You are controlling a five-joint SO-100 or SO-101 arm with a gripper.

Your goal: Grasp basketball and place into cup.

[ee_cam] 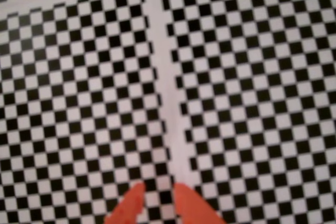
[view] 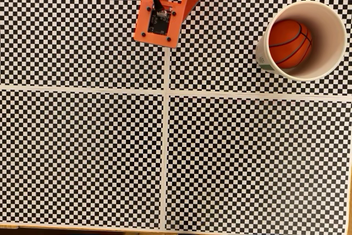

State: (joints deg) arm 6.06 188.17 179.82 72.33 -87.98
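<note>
The basketball (view: 290,43), orange-red with black seams, lies inside the white paper cup (view: 330,15) at the top right of the fixed view. A green mark shows on the cup's left outer side. The orange arm (view: 165,9) reaches in from the top centre, well left of the cup. In the wrist view, my gripper (ee_cam: 157,190) enters from the bottom edge over the checkered surface. Its two orange fingertips (ee_cam: 131,203) stand a narrow gap apart with nothing between them.
A black-and-white checkered mat (view: 82,152) covers the table, split into four by white strips (view: 165,136). A thin wooden table edge (view: 66,227) shows along the bottom of the fixed view.
</note>
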